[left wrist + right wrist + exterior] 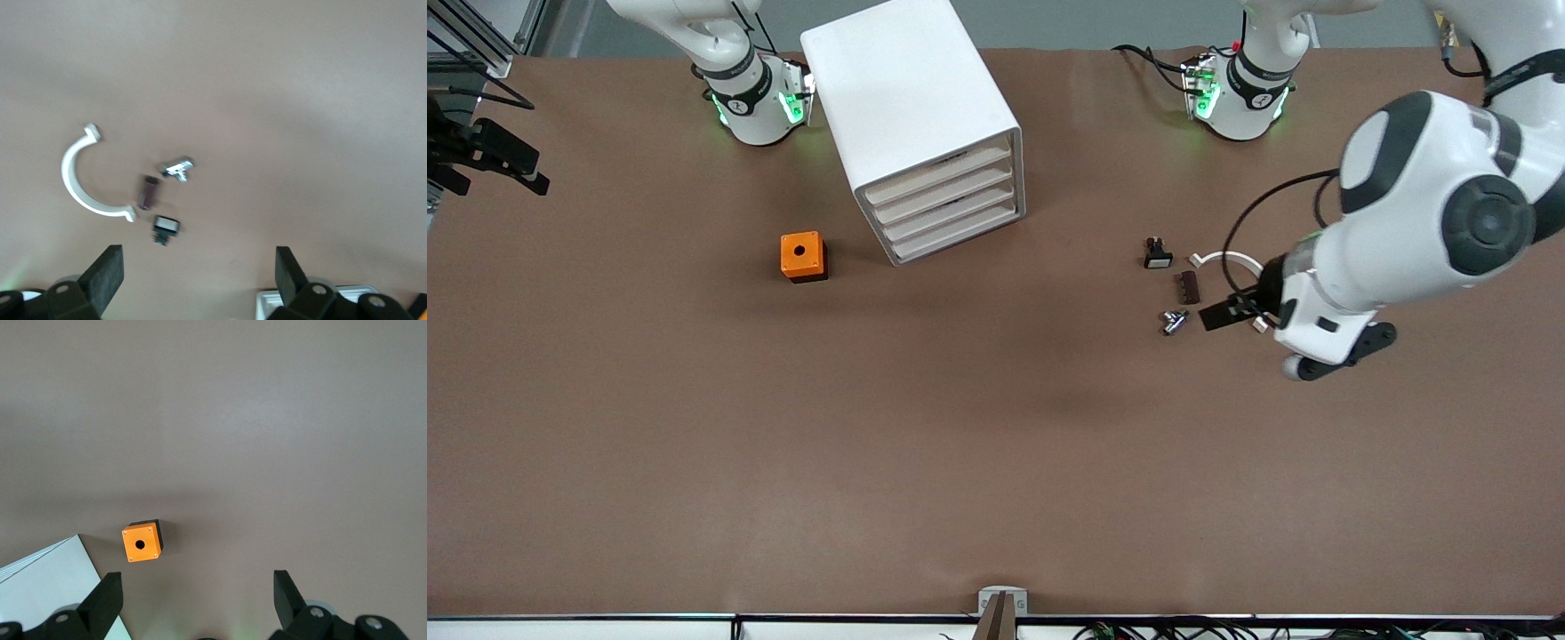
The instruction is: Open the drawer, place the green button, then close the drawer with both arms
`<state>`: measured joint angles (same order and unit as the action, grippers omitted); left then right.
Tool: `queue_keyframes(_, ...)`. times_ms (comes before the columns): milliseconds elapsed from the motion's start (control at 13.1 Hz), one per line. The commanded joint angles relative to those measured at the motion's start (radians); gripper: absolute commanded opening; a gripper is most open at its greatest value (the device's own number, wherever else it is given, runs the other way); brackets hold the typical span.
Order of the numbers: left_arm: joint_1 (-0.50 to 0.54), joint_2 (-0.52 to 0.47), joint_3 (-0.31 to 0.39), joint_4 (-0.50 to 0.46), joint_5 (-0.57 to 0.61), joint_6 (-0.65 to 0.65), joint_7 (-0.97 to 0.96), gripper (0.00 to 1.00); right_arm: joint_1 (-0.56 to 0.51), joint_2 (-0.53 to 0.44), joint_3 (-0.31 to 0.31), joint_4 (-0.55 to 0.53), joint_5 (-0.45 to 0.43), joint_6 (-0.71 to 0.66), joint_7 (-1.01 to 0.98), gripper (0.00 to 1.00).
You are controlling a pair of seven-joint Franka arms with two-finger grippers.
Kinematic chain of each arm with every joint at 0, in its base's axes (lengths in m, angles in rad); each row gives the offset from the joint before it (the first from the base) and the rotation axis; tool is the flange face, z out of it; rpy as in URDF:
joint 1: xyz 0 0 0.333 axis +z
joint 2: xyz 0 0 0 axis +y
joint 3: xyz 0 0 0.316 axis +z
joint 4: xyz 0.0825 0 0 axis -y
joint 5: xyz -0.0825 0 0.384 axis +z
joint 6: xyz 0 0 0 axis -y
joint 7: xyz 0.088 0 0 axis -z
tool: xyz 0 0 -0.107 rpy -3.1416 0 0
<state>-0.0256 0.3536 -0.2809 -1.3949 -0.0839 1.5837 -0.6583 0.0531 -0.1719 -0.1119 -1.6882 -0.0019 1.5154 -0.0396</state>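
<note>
My left claw (1232, 313) hangs wide and holding nothing above the counter (996, 444), over a small cluster of parts: a white half-ring clip (1224, 259), a brown block (1190, 286), a silver fitting (1174, 321) and a black button with a white face (1158, 254). My right claw (195, 599) (seen at the left edge of the front view) is wide too, waiting above the orange box (803, 256). The drawer (959, 236), lowest in the white cabinet (911, 116), is closed. I can't make out the green-capped button.
</note>
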Motion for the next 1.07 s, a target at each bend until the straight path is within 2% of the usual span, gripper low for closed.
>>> queue_keyframes(0,0.062,-0.03,-0.011,-0.027,0.046,-0.019,0.11,1.0,0.016,-0.026,0.003,-0.024,0.014,0.022,0.01,1.0)
queue_keyframes(153,0.11,-0.036,-0.004,-0.032,0.047,-0.024,0.233,1.0,0.019,-0.023,0.001,-0.016,0.013,0.019,0.01,1.0)
queue_keyframes(383,0.035,-0.116,0.158,-0.105,0.047,-0.024,0.376,1.0,0.016,-0.011,0.0,0.03,0.011,0.008,-0.009,1.0)
queue_keyframes(613,0.023,-0.194,0.239,-0.179,0.046,-0.016,0.509,1.0,0.01,0.017,-0.003,0.06,0.011,0.005,-0.009,1.0)
queue_keyframes(842,0.032,-0.275,0.261,-0.242,0.046,-0.011,0.557,1.0,0.016,0.023,-0.003,0.061,0.011,-0.003,-0.008,1.0)
queue_keyframes(995,0.053,-0.323,0.259,-0.245,0.047,-0.011,0.572,1.0,0.017,0.026,-0.002,0.061,0.011,-0.003,-0.009,1.0)
